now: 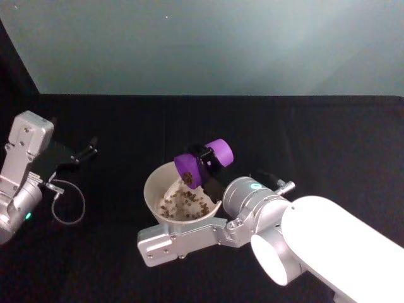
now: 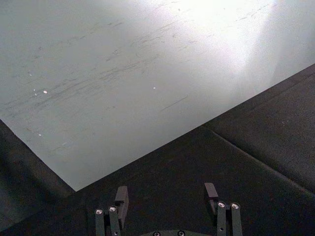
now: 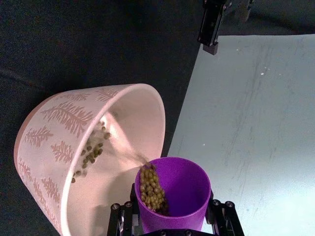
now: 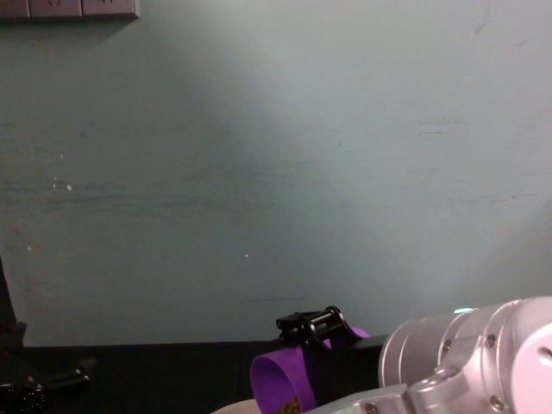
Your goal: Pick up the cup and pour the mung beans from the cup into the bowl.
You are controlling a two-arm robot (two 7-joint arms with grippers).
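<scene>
Over the far rim of the bowl (image 1: 150, 189), the cup (image 1: 221, 151) is gripped at its sides by the right gripper (image 1: 205, 159) and tipped mouth-down, and mung beans (image 1: 188, 201) are seen in the bowl. The left gripper (image 1: 88, 149) is parked at the left, its fingers spread and empty.

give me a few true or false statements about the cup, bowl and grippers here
1. The right gripper holds the purple cup tipped over the bowl. True.
2. The bowl is empty. False: mung beans lie in it.
3. The left gripper is open, apart from the bowl. True.
4. The cup is empty. False: beans sit at its lip.
</scene>
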